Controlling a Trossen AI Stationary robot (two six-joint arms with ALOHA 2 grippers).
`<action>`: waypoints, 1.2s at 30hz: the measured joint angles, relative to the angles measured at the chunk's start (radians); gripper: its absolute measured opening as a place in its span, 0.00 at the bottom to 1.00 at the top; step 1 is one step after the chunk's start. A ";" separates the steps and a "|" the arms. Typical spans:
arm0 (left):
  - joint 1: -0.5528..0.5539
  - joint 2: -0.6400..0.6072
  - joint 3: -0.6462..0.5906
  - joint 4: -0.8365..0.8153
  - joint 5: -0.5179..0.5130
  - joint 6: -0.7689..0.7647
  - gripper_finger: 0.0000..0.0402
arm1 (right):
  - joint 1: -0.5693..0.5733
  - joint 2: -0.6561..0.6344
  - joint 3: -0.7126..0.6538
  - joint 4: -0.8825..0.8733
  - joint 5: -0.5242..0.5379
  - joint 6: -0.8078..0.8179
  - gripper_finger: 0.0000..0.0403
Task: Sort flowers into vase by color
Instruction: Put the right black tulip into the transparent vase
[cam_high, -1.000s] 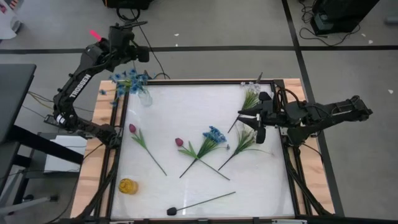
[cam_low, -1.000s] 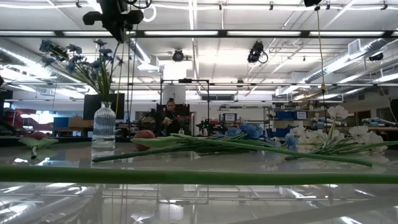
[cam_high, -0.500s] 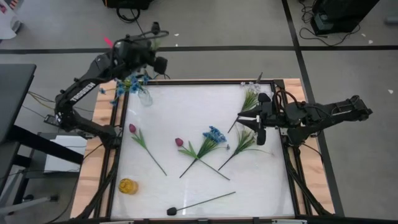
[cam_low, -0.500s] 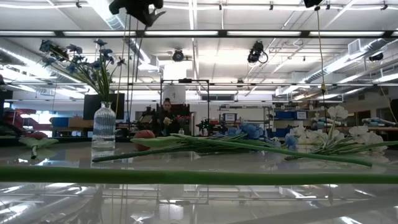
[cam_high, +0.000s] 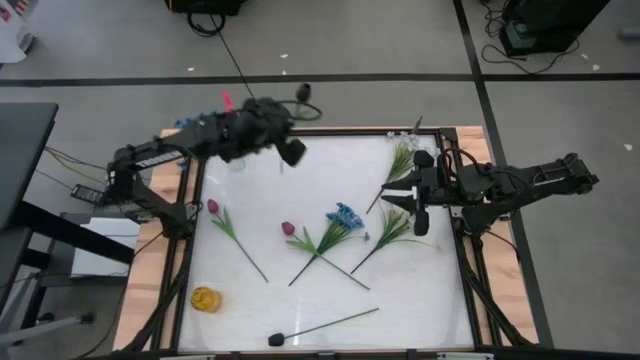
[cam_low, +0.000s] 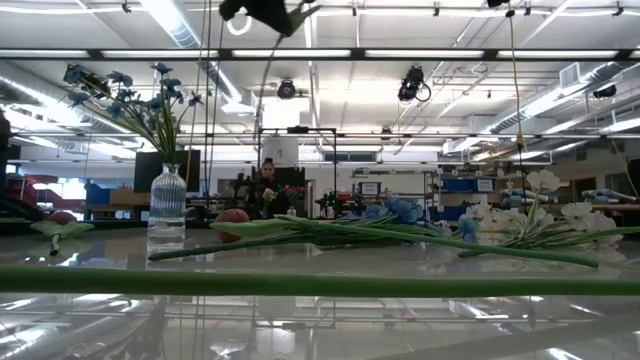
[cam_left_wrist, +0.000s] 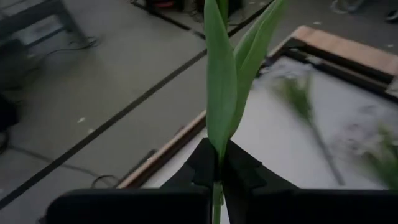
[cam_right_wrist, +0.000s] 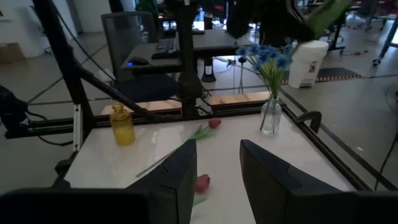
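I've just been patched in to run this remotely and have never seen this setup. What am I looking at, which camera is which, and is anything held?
Two dark robot arms work at a white table. One camera looks straight down, one sits at tabletop level, and one rides on each wrist.

The left gripper, raised near the table's far edge, is shut on a green-leaved flower stem. The right gripper waits open at the right side, holding nothing.

A clear vase already holds blue flowers. A yellow vase stands empty. Lying loose are two pink tulips, a blue flower, white sprays and a dark-budded stem.
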 joint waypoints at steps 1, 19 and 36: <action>-0.020 0.015 0.000 0.022 -0.001 -0.004 0.05 | 0.000 0.000 0.000 0.000 0.000 -0.003 0.33; -0.189 -0.129 -0.459 0.266 -0.067 -0.231 0.05 | 0.000 0.000 0.000 -0.004 -0.139 0.050 0.33; -0.051 -0.806 -0.971 0.526 -0.353 0.170 0.05 | 0.007 0.000 0.000 0.024 -0.159 0.032 0.33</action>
